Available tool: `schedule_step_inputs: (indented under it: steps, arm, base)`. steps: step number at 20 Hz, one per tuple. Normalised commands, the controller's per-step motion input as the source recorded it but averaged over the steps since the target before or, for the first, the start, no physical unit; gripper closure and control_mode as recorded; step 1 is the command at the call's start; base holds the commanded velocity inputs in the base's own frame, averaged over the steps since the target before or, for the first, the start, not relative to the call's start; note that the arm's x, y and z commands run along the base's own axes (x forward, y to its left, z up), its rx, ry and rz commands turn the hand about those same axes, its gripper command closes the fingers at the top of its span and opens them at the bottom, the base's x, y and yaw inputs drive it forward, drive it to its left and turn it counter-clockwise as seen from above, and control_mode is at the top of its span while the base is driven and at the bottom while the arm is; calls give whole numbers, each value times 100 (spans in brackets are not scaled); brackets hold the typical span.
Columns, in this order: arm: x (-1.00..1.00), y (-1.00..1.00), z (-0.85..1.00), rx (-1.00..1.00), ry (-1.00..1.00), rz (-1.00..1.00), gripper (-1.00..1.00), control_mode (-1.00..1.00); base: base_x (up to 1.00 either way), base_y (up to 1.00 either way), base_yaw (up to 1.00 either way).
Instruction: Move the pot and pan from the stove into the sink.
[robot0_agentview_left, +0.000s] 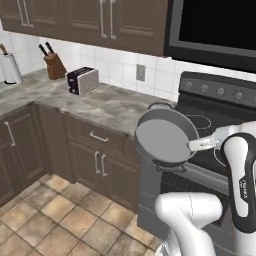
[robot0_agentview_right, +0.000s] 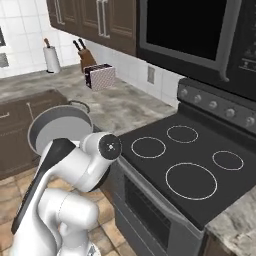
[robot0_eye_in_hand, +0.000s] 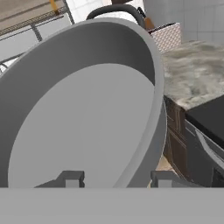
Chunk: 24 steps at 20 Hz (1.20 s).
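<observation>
The gripper (robot0_eye_in_hand: 113, 177) pinches the pot (robot0_agentview_left: 166, 136) by its rim, one finger inside and one outside, holding it tilted in the air left of the stove (robot0_agentview_right: 185, 165), so the carry is under way; next, travel left toward the sink.

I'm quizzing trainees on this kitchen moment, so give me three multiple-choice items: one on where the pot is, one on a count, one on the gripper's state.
1. Where is the pot?
A. on a burner
B. held tilted in the air beside the stove
C. in a cupboard

2. How many white burner rings show on the stove?
A. two
B. four
C. six

3. What is the gripper doing?
A. shut on the pot's rim
B. open over the toaster
C. pressing a knob

Key: 1 B, it hangs off the cooktop, over the cabinet fronts; 2 B, the right base view shows four; 3 A, one fingertip sits inside the wall, one outside.
</observation>
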Motion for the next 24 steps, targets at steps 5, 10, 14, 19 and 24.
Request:
schedule_step_inputs:
  steps: [5, 10, 14, 19, 24]
  arm:
    - [0, 0, 0, 0, 0, 0, 100, 100]
    - [0, 0, 0, 0, 0, 0, 100, 100]
    - [0, 0, 0, 0, 0, 0, 100, 100]
    - [0, 0, 0, 0, 0, 0, 100, 100]
    - [0, 0, 0, 0, 0, 0, 100, 100]
  base:
    - [0, 0, 49]
    - [0, 0, 50]
    - [-2, 0, 49]
    - [-4, 0, 48]
    - [-8, 0, 45]
